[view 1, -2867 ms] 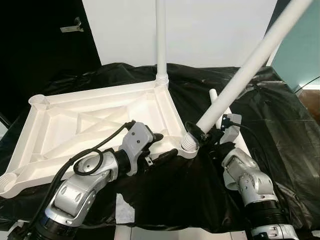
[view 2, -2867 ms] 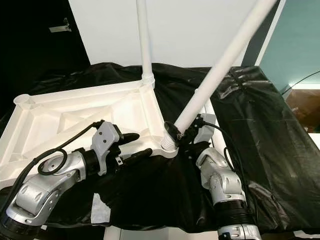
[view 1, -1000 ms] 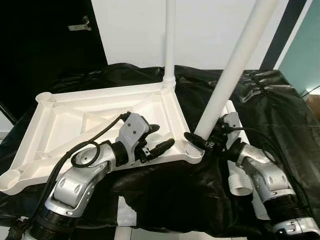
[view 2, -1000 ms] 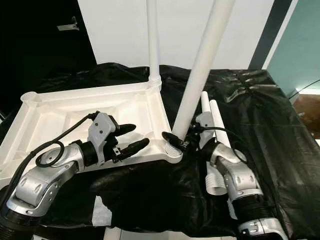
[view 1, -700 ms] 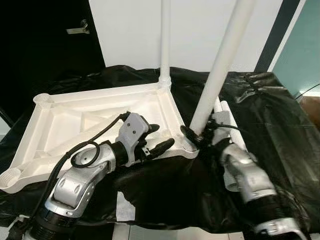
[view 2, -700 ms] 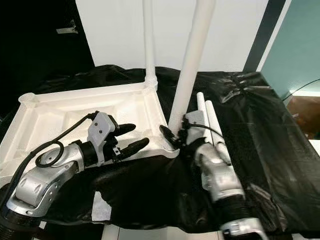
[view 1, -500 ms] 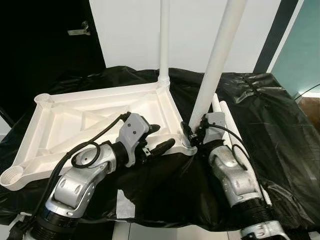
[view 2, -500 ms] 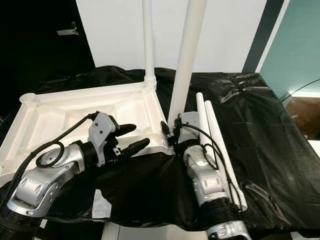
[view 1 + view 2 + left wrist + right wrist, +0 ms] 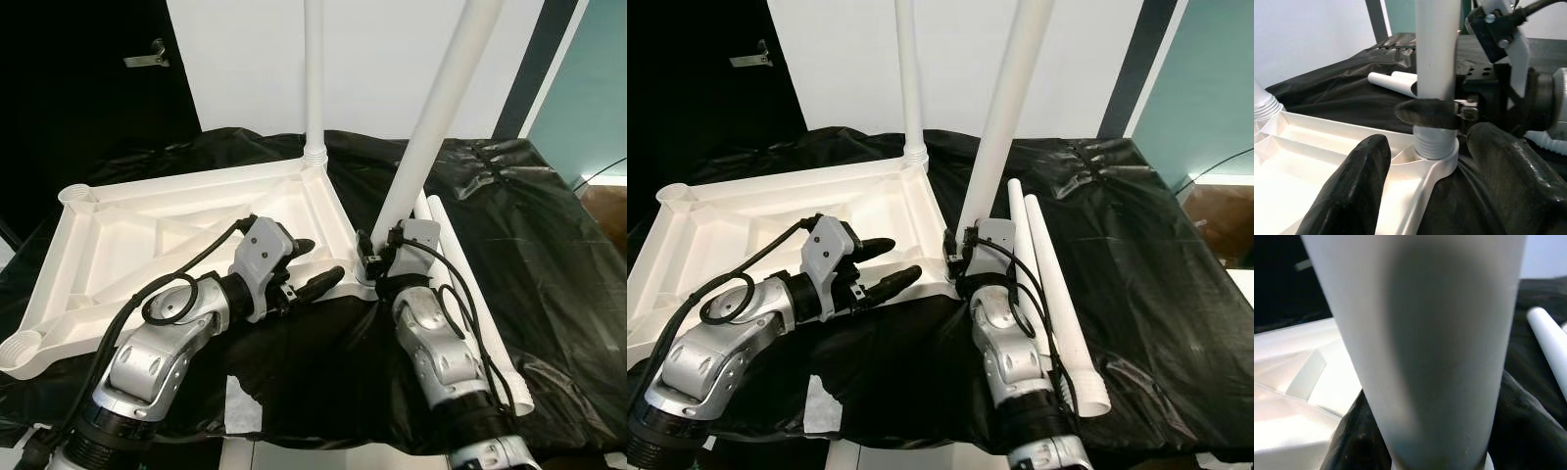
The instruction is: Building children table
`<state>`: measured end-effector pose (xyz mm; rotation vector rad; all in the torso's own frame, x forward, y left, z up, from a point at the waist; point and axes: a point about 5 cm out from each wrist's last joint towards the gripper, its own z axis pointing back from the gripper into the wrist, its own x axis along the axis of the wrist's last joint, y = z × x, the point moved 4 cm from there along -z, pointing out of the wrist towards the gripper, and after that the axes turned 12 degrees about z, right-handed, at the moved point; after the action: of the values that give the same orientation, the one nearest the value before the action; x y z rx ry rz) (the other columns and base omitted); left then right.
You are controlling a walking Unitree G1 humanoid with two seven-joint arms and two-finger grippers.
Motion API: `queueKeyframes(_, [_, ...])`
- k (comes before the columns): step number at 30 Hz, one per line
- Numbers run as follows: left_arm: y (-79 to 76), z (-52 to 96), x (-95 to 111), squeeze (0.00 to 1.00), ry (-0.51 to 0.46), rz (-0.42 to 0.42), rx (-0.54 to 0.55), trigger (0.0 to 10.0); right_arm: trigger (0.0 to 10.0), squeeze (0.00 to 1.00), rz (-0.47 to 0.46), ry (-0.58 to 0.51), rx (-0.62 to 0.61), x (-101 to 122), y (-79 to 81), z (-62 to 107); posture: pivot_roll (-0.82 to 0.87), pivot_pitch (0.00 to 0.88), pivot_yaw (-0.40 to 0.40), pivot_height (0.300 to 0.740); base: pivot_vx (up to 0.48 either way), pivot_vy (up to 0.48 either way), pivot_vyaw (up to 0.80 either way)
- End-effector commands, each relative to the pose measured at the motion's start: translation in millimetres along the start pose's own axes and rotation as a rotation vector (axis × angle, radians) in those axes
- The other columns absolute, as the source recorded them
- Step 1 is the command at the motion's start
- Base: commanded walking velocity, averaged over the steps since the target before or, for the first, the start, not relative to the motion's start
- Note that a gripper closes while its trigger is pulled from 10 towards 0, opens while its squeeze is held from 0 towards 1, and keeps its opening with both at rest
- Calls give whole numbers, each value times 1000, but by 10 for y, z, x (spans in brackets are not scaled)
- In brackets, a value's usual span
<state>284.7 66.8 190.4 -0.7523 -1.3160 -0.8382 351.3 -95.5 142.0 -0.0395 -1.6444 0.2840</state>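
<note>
Where the leaning leg point(image 9: 438, 113) meets the near right corner socket point(image 9: 1436, 155) of the upturned white tabletop point(image 9: 118, 235), the right gripper point(image 9: 373, 257) pinches the pole just above its ribbed foot, and from the head views the joint itself is mostly hidden behind the gripper's body and cable. The left wrist view shows it plainly: one black finger point(image 9: 1427, 113) crosses the front of the pole, and the ribbed end sits in the round socket. How deep it sits I cannot tell. Both standing poles are cut off at the top of the head views; the far leg point(image 9: 313, 78) stands upright in the far right corner. The right wrist view is almost all blurred pole, with a strip of tabletop and one spare leg behind.

The left gripper point(image 9: 312, 264) hovers over the tabletop's near edge, fingers spread apart, pointing at the socket without touching the pole. Two spare legs point(image 9: 1046, 284) lie side by side on the black plastic sheet point(image 9: 549, 245) just right of the right arm, partly covered by it in the left eye view.
</note>
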Motion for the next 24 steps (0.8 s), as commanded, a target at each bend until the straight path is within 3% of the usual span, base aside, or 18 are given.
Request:
queueKeyframes(1, [12, -3, 13, 0, -1, -11, -3, 10000, 10000, 0, 34, 37, 13, -107, -55, 47, -25, 0, -4, 740, 0, 0, 0])
queueKeyframes(6, [6, -7, 27, 0, -10, 3, -6, 10000, 10000, 0, 81, -52, 27, 93, -253, 56, -26, 0, -11, 740, 0, 0, 0])
queueKeyframes(12, [6, -11, 39, 51, -14, 12, -11, 10000, 10000, 0, 77, -73, 25, 163, -328, 45, -27, 0, -12, 740, 0, 0, 0])
queueKeyframes(13, [6, -14, 47, 694, -18, 21, -16, 10000, 10000, 0, 89, -88, 23, 215, -376, 33, -29, 0, -13, 740, 0, 0, 0])
queueKeyframes(14, [6, -14, 47, 694, -18, 21, -16, 10000, 10000, 0, 89, -88, 23, 215, -376, 33, -29, 0, -13, 740, 0, 0, 0])
queueKeyframes(15, [-1, -10, 62, 1000, -24, 34, -32, 10000, 10000, 0, 81, -113, 37, 305, -421, 16, -31, 0, -16, 740, 0, 0, 0])
queueKeyframes(21, [7, 11, 204, 1000, -80, 63, -66, 10000, 10000, 0, 102, -136, 181, 449, -395, -16, -32, 0, -18, 740, 0, 0, 0])
queueKeyframes(22, [-30, -11, 403, 1000, -158, 84, -106, 10000, 10000, 0, 166, -130, 297, 439, -329, -17, -29, 0, -25, 740, 0, 0, 0])
queueKeyframes(24, [-30, -11, 403, 1000, -158, 84, -106, 10000, 10000, 0, 166, -130, 297, 439, -329, -17, -29, 0, -25, 740, 0, 0, 0])
